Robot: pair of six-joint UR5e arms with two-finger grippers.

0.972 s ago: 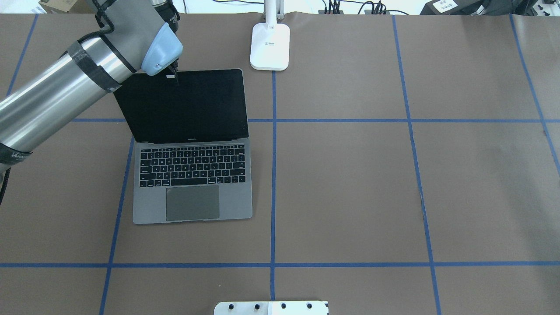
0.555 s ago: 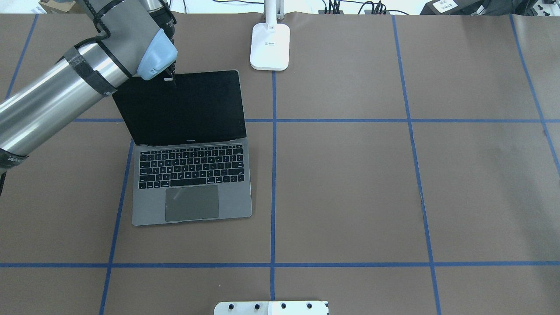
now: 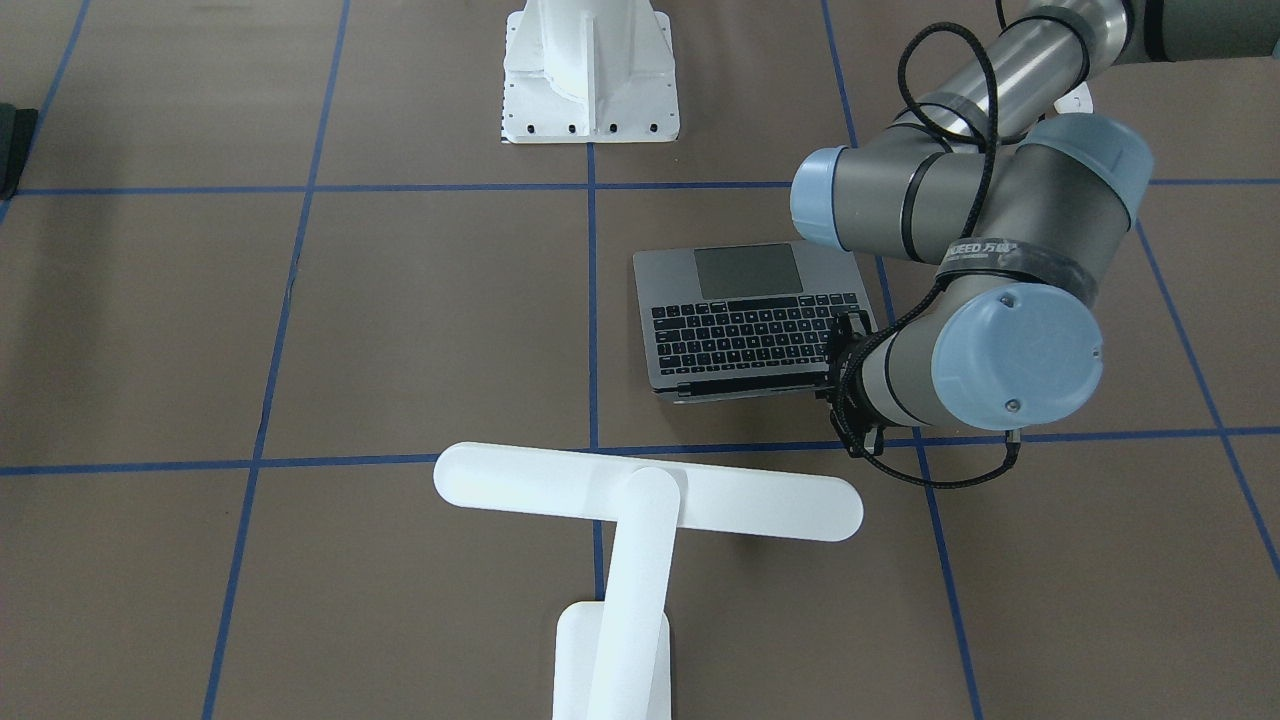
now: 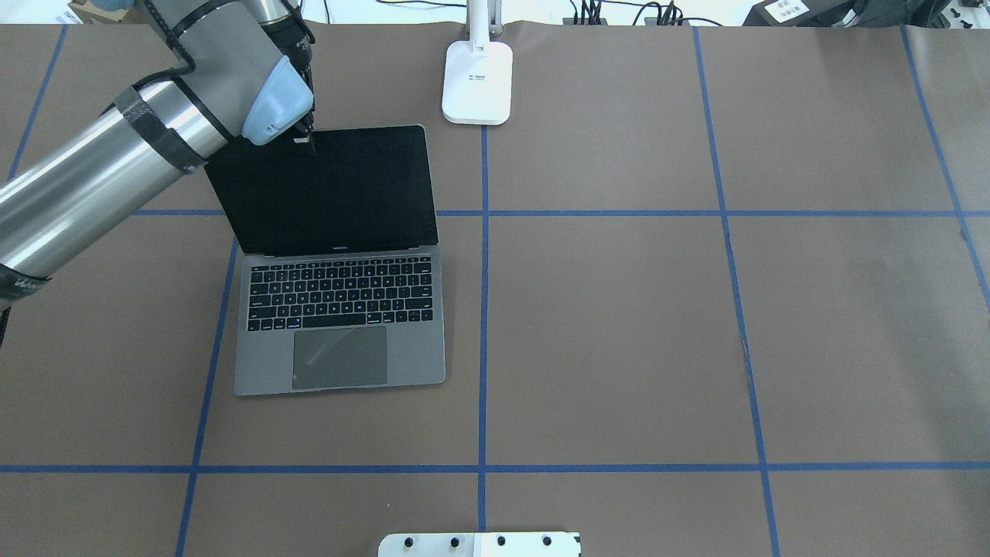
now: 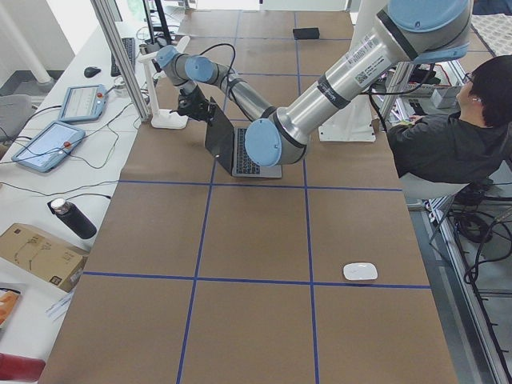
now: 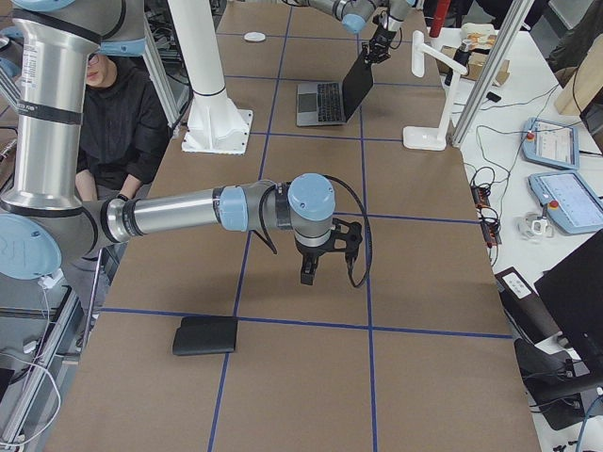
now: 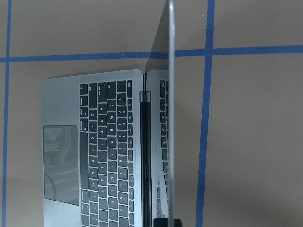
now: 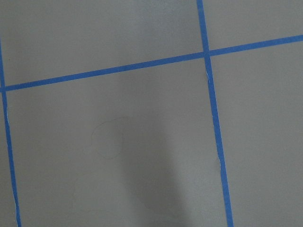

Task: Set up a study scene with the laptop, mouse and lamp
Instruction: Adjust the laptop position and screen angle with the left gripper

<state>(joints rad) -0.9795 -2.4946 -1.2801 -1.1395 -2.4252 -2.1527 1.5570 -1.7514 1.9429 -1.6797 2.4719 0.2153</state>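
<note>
The laptop (image 4: 418, 348) stands open at the table's left, its dark screen raised and facing me; it also shows in the front view (image 3: 745, 270). My left gripper (image 4: 307, 143) is shut on the top edge of its lid, seen edge-on in the left wrist view (image 7: 166, 222). The lamp (image 4: 477, 81) stands at the far edge, its bar head (image 3: 645, 490) level. The mouse (image 5: 360, 271) lies far off on the robot's near left side. My right gripper (image 6: 311, 273) hangs over bare table; I cannot tell whether it is open or shut.
A white bolted pedestal (image 3: 590, 70) stands at the robot's side of the table. A flat black mat (image 6: 207, 334) lies near the table's right end. A seated person (image 5: 448, 144) is beside the robot. Blue tape lines (image 4: 483, 309) grid the brown tabletop.
My left gripper has shifted slightly down. The laptop base has barely moved.
</note>
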